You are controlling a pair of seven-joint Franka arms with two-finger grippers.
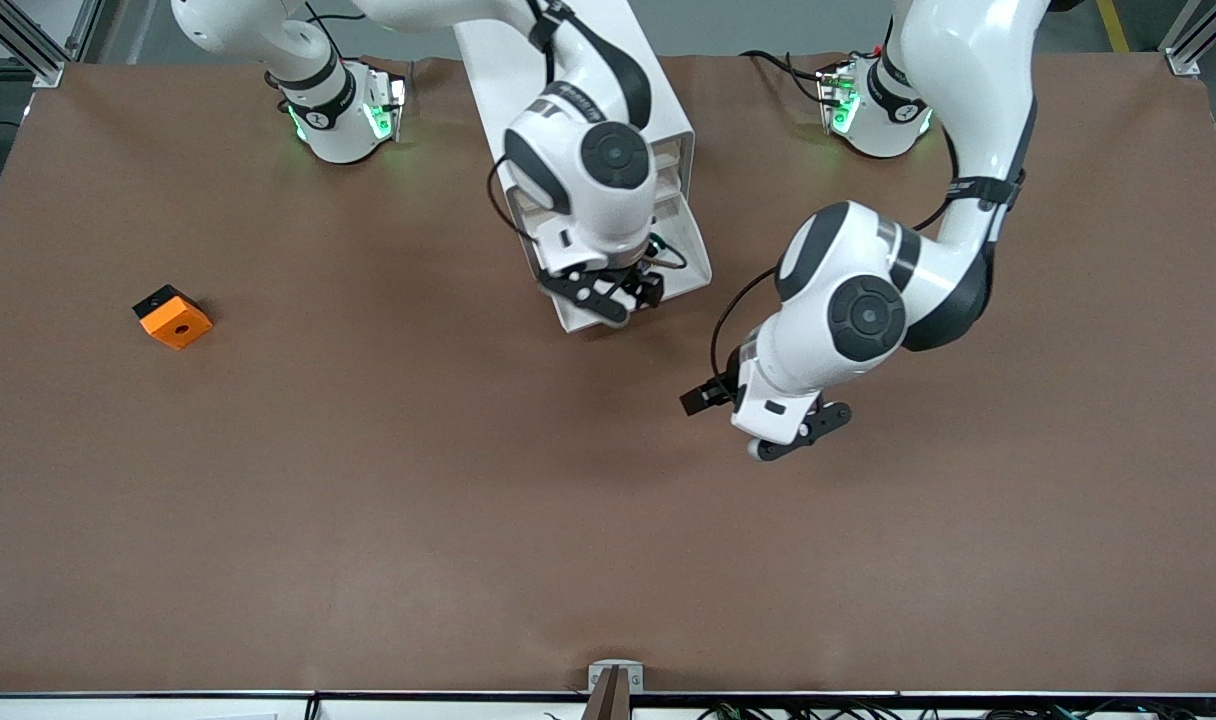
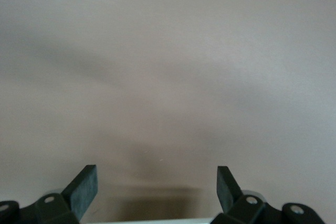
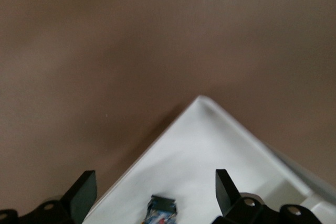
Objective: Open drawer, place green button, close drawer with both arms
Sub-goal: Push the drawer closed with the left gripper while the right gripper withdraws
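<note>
On the brown table (image 1: 368, 500) the drawer (image 1: 683, 275) stands pulled out with the button (image 3: 161, 211) lying inside under the right gripper (image 1: 613, 295), jaws spread and empty, so only closing remains, left gripper (image 2: 157, 190) waiting wide open, holding nothing

Robotics lab: two bench-mounted arms (image 1: 588, 150), aluminium frame (image 1: 28, 45).

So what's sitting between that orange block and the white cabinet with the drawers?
Nothing: in the front view only bare brown table runs from the orange block to the cabinet.
</note>
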